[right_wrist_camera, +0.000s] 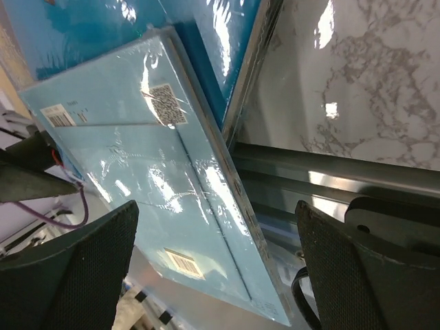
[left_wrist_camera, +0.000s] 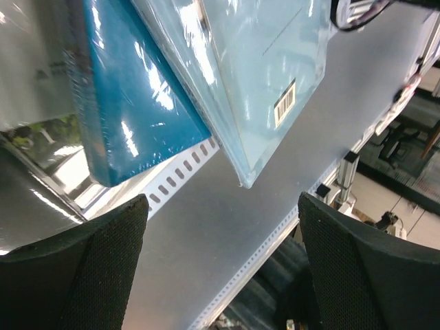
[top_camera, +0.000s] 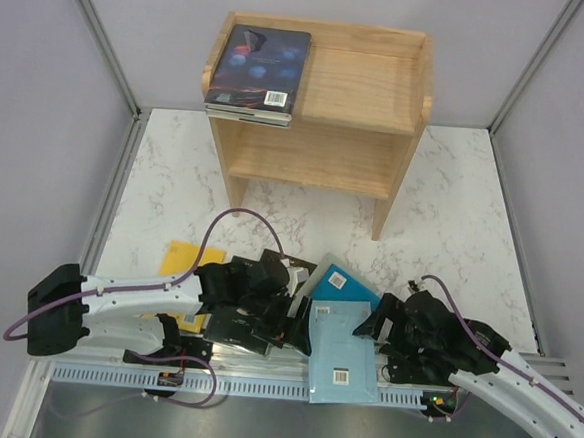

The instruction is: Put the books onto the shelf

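Right gripper (right_wrist_camera: 216, 213) wide open, nothing held, hanging over light blue book (right_wrist_camera: 137, 172). Left gripper (left_wrist_camera: 223, 206) gaping too, empty, just off that book's corner. Light blue book tops pile, sticking out past near edge of table (top_camera: 452, 220), teal book (left_wrist_camera: 130, 103) under it. My take: pinch overhanging edge, one book only, wrap looks slippery. Navy book (top_camera: 260, 66) already on shelf (top_camera: 362, 84) top. Labels: barcode stickers, QR tag, no readable titles.

The left arm (top_camera: 131, 295) and right arm (top_camera: 523, 384) are white with black joints and purple cables (top_camera: 236, 212). The fingers (left_wrist_camera: 82, 275) are black and finely dotted.
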